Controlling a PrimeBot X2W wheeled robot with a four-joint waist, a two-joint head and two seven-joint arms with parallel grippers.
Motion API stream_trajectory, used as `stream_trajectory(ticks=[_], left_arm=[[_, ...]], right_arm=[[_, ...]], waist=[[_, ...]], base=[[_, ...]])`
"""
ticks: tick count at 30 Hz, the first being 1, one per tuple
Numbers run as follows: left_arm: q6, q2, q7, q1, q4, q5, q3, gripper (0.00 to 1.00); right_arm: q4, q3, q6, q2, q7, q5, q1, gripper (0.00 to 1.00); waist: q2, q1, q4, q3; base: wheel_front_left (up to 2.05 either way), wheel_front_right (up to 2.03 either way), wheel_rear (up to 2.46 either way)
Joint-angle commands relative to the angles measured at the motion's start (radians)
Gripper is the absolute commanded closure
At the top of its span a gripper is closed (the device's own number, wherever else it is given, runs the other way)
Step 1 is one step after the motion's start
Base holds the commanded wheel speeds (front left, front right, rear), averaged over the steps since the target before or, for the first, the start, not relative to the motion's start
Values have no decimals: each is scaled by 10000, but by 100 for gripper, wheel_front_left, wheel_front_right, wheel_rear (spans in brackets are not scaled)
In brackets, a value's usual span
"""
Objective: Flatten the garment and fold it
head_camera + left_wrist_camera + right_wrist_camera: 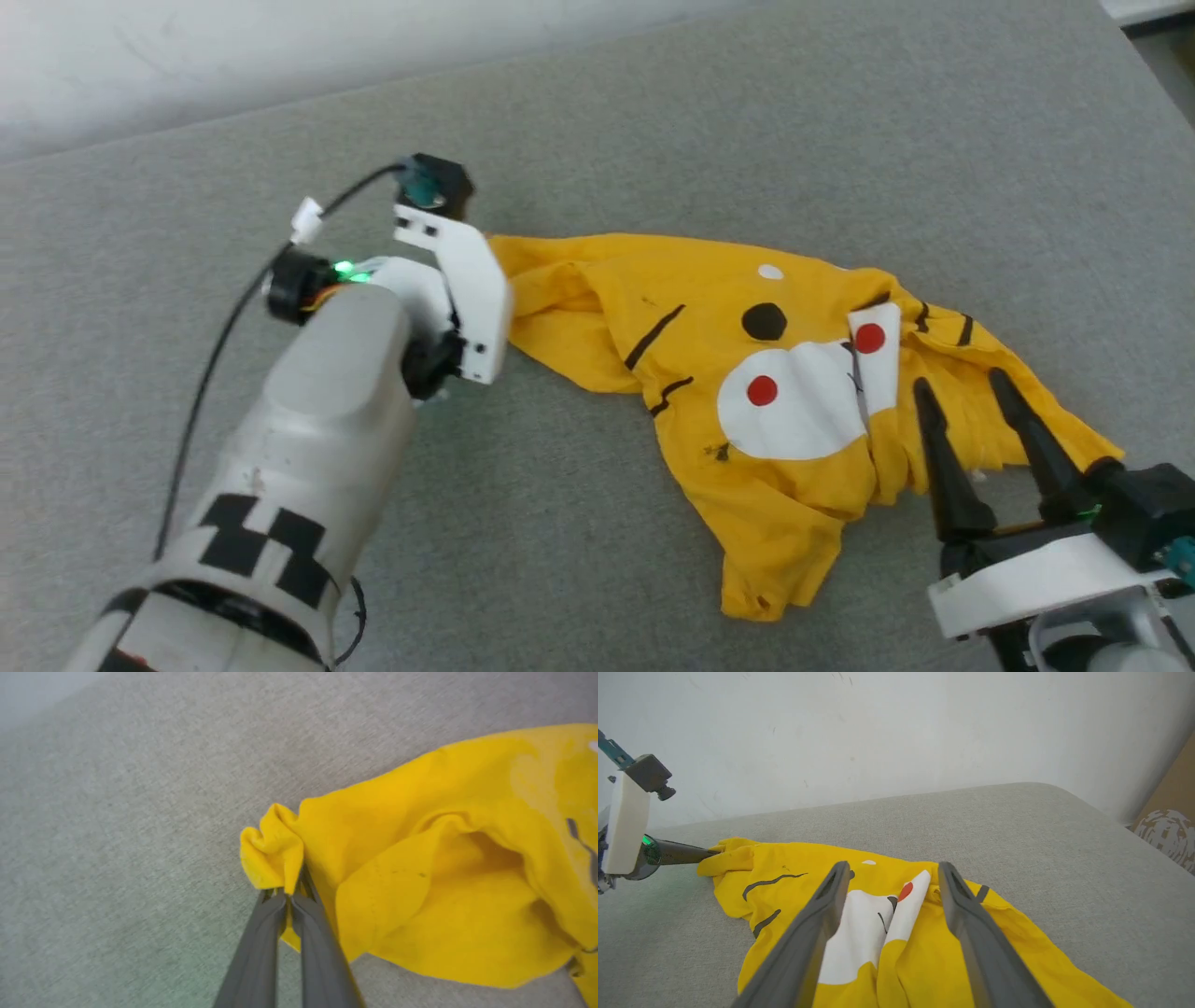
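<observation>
My left gripper (289,895) is pinched tight on a small bunched corner of the garment (700,308), at the shirt's left edge. The rest lies crumpled, print up, in the middle of the grey fabric worktop (560,541). My right gripper (962,385) is spread wide over the rumpled right side and holds nothing. To flatten it well, I judge the right should come down on the outer right edge rather than on the white muzzle print, where layers fold over. It should take a thin hem, then I'd draw both grips apart low and slowly so the cloth spreads instead of lifting. The risk I see is the left pinch slipping off that wad.
</observation>
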Motion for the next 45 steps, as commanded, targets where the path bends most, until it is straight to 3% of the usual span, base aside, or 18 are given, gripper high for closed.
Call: stream_trajectory(ticks=[1,4,11,15,21,24,28,34,35,36,40,45], left_arm=[[-90,-79,-538,296,-334,70,-141,100],[-96,-21,-1197,743,-1428,-153,-575,100],[69,1426,-1736,3112,-4708,-759,-570,100],[1001,2437,-1271,5456,-7262,-1313,-36,100],[3091,3565,-650,9269,-10294,-2335,1235,100],[3806,3621,-645,10689,-10931,-2818,1725,100],[4265,3448,-1094,11747,-10745,-3184,2195,100],[4118,2970,-1629,12051,-9887,-3589,2371,100],[4097,2946,-1658,12009,-9786,-3597,2368,64],[4091,2930,-1722,11937,-9723,-3576,2379,0],[4063,3022,-1851,11698,-9683,-3470,2419,0],[3819,3600,-1276,11269,-9967,-3358,2301,0]], right_arm=[[6,-163,-9,27,64,9,39,0],[-82,-435,-9,27,130,20,244,0],[-254,-641,-9,28,384,30,737,0],[-347,-698,-9,28,533,36,978,0],[-345,-736,-9,28,737,66,1228,0],[-295,-745,-9,28,845,88,1298,0],[-219,-712,-9,28,964,104,1346,0],[-197,-776,-9,28,1054,96,1401,0],[-199,-793,-9,28,1065,103,1411,0],[-204,-808,-9,28,1075,112,1421,0],[-196,-865,-9,28,1097,158,1475,0],[-188,-958,-9,28,1093,256,1550,0]], waist=[[0,-2,663,-609],[0,-2,1242,-1012],[0,-2,2280,-1854],[0,-2,2619,-2135],[0,-2,2856,-2306],[0,-2,2897,-2352],[0,-2,2843,-2448],[0,-2,2760,-2594],[0,-2,2755,-2620],[0,-2,2753,-2642],[0,-2,2754,-2781],[0,-2,2833,-2867]], base=[[0,0,0],[0,0,0],[0,0,0],[0,0,0],[0,0,0],[0,0,0],[0,0,0],[0,0,0],[0,0,0],[0,0,0],[0,0,0],[0,0,0]])
